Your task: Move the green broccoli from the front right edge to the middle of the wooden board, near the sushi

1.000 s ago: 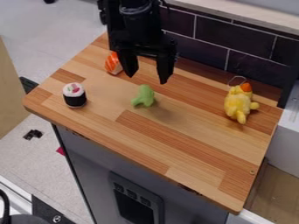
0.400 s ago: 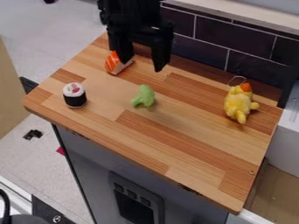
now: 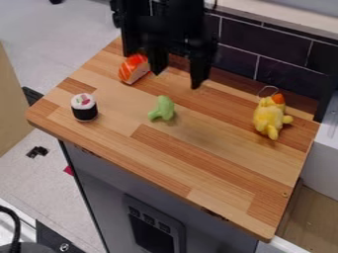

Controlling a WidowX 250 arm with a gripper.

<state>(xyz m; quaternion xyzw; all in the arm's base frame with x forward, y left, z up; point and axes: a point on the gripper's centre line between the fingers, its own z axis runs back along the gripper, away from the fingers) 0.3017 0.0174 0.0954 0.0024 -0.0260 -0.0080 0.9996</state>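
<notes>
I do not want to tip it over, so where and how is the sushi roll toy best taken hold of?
I would come straight down from above and close the tool on opposite sides of the black band of the sushi roll. It stands upright, its body is round and nothing touches it, so any pair of opposite sides should probably do.

One camera looks down at a slant from above.

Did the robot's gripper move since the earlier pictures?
Yes! Compared with the green toy, which stayed put, the gripper is farther right in the picture now, closer to the yellow toy's side.
</notes>
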